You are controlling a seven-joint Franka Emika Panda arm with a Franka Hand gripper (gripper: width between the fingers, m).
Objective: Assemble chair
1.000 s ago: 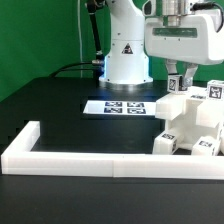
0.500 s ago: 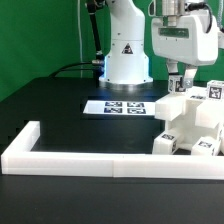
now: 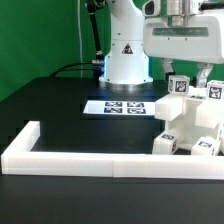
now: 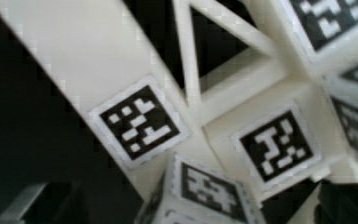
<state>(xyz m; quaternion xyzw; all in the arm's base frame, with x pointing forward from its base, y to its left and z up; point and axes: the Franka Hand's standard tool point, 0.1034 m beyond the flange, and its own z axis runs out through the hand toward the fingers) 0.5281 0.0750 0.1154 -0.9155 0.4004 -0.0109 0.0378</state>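
Several white chair parts with black marker tags lie piled [image 3: 192, 128] at the exterior view's right. My gripper [image 3: 186, 78] hangs right above the pile. A small white tagged post [image 3: 179, 86] sits between its fingers, and the jaws are open around it. In the wrist view this post [image 4: 211, 192] stands with gaps on both sides between the jaws. Behind it are tagged white bars and panels of the pile [image 4: 144, 118]. The fingertips themselves show on either side of the post.
The marker board [image 3: 125, 106] lies flat on the black table before the robot base [image 3: 127, 58]. A white L-shaped fence [image 3: 80, 158] runs along the table's front and the exterior view's left side. A green backdrop stands behind.
The hand has shifted slightly to the exterior view's right and turned. The tagged post between the fingers now shows larger, and the fingers have opened wider.
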